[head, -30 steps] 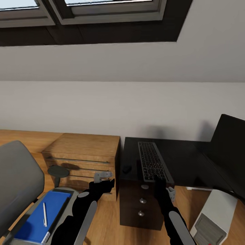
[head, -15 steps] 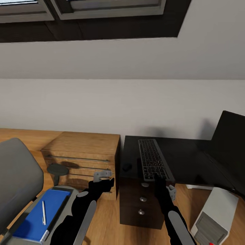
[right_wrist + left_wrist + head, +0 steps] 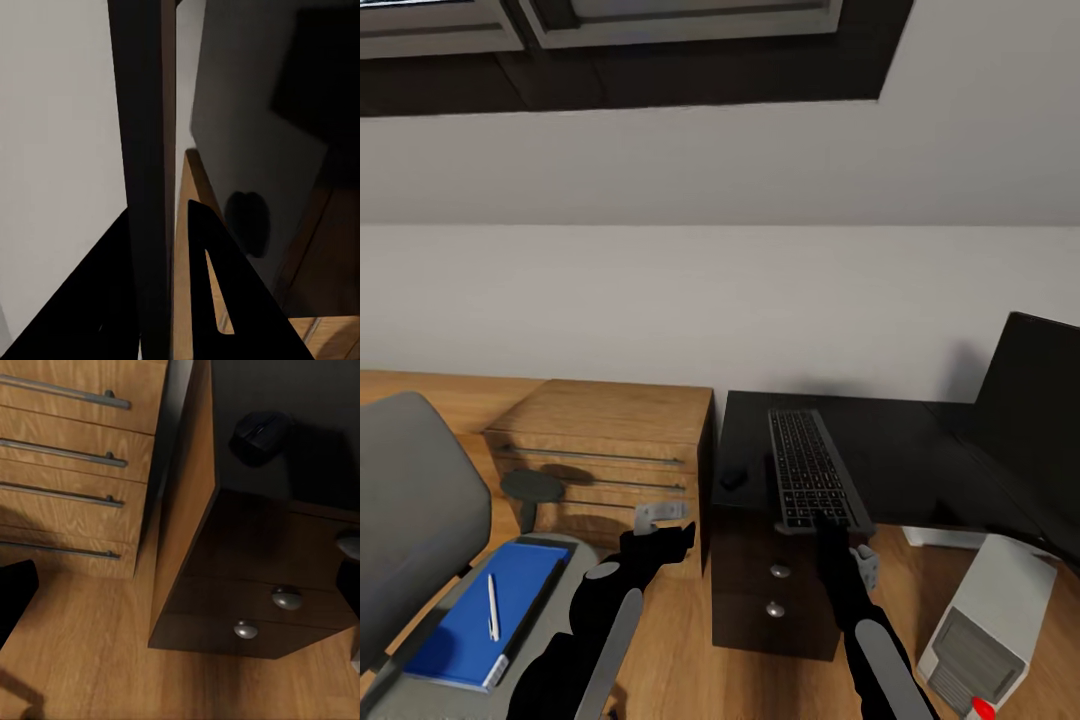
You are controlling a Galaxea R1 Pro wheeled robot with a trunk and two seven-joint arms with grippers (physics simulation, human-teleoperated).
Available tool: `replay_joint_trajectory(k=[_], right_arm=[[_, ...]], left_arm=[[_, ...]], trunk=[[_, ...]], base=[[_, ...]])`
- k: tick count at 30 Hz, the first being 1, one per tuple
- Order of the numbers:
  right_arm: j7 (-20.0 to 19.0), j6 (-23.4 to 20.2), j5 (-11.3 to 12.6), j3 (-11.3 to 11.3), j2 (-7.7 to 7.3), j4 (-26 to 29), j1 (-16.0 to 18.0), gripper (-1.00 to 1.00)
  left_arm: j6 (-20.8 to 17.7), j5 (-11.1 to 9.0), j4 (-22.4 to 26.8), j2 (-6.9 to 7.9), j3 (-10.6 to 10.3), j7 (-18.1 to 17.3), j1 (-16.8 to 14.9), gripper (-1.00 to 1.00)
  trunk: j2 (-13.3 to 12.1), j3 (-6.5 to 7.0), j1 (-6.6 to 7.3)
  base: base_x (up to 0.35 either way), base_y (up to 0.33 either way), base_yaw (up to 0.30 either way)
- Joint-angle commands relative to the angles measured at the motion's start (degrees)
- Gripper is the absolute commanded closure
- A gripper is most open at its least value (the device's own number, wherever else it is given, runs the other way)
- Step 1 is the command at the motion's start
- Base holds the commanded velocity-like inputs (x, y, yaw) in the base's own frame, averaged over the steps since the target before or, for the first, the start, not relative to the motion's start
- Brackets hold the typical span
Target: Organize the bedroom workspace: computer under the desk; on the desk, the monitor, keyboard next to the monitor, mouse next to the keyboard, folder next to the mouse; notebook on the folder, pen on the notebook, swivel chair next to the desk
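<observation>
Clearly, our left jaws [image 3: 660, 516] sit nearer the folder [image 3: 480, 610] on the swivel chair [image 3: 415, 510]. Folder's long axis runs away from us. The left pair is empty; the right pair has the keyboard between its jaws.

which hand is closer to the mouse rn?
Left. The left hand hovers just off the desk end, beside the mouse near that edge. The right hand sits lower, in front of the drawer unit, at the keyboard's near end.

Light wooden drawer chest [image 3: 605, 450] against white wall [image 3: 660, 300]; skylight window [image 3: 610, 30] above.
</observation>
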State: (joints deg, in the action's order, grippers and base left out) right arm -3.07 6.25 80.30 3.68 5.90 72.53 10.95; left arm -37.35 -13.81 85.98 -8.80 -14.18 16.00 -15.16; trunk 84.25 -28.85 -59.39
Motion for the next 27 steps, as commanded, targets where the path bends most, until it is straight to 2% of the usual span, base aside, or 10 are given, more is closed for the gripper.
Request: replay_joint_trajectory(k=[1, 20, 27], right_arm=[[-0.36, 0.34, 0.64, 0.1, -0.01, -0.02, 0.04, 1.0], [-0.33, 0.34, 0.65, 0.1, -0.07, -0.02, 0.04, 1.0], [-0.29, 0.34, 0.65, 0.1, -0.02, -0.02, 0.04, 1.0]], left_arm=[[-0.18, -0.6, 0.06, 0.01, -0.06, 0.53, -0.04, -1.0], [-0.16, -0.63, 0.06, 0.01, -0.14, 0.53, -0.04, -1.0], [-0.14, -0.68, -0.04, 0.04, -0.15, 0.53, -0.04, -1.0]], trunk=[[0.45, -0.24, -0.22], [8.07, -3.65, -4.4], [8.07, -3.65, -4.4]], base=[[-0.004, 0.0, 0.0], [0.0, 0.0, 0.0], [0.0, 0.0, 0.0]])
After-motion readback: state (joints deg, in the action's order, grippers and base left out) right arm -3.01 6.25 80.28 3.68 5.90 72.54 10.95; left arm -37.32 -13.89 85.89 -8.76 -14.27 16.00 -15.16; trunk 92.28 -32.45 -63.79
